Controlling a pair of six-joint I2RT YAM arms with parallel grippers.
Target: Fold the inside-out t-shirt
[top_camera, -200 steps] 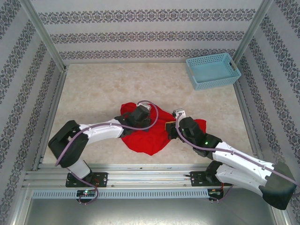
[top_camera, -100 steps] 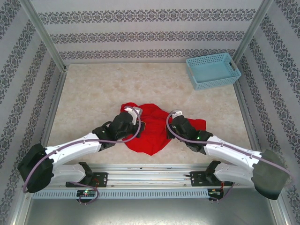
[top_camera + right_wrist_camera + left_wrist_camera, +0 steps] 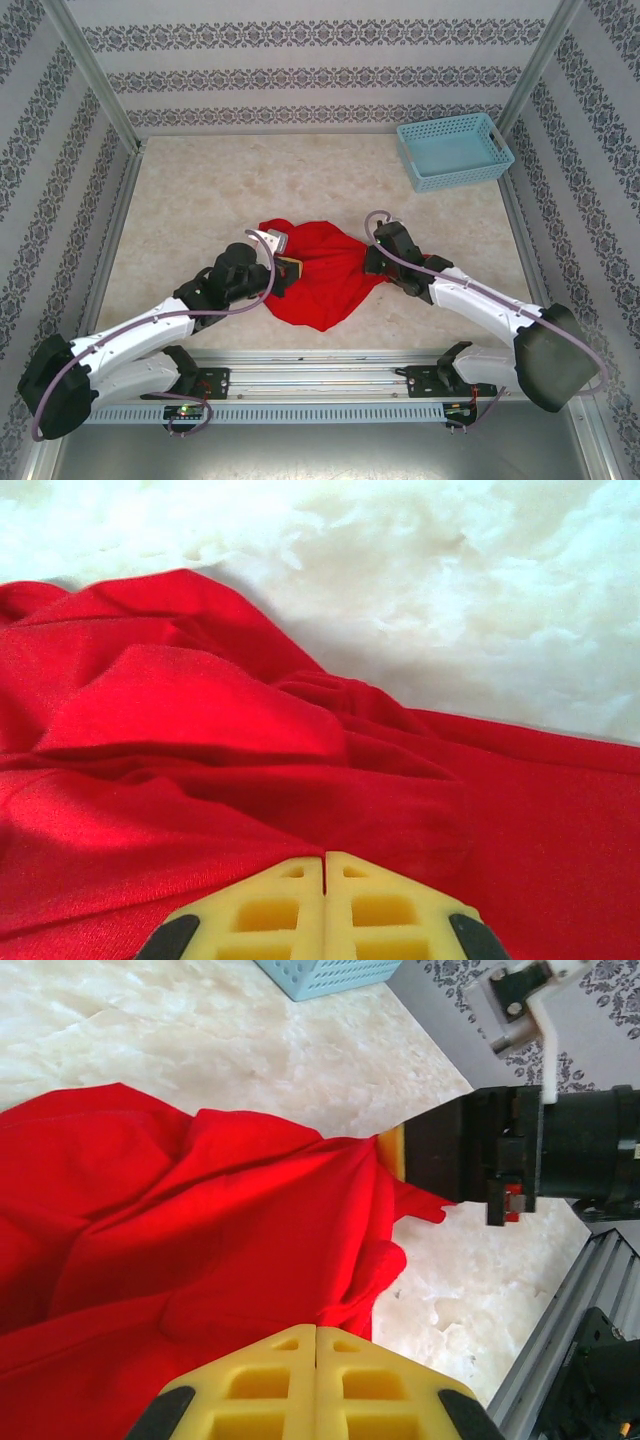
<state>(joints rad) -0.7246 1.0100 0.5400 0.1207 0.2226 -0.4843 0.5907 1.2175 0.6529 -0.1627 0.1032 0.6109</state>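
From above, the inside-out t-shirt [image 3: 325, 285] lies crumpled in a red heap on the table [image 3: 200, 190], near the middle of the near edge, between the two arms. The left tool [image 3: 292, 267] sits at the shirt's left edge and the right tool [image 3: 372, 262] at its right edge, both raised above the table. A light blue basket [image 3: 455, 150] stands in the far right corner, well apart from the shirt.

Over to the left wrist: its yellow fingers [image 3: 280, 1392] are pressed together, seam tight, and the red cloth spreads out just beyond them in broad folds. Whether any cloth is caught between the tips, I cannot tell. Across the heap the right tool comes into view, its yellow tip touching the shirt's right edge where the folds run up to it, with a small red flap just beside it. Pale marbled table lies beyond, with the basket's corner at the top and a metal rail [image 3: 560, 1320] at the lower right.

Right wrist now: its fingers [image 3: 370, 912] are pressed together too, with no gap along the seam. Red cloth bunches in wrinkled ridges right at the tips, and bare table runs across the top. I cannot tell whether it is pinching cloth.
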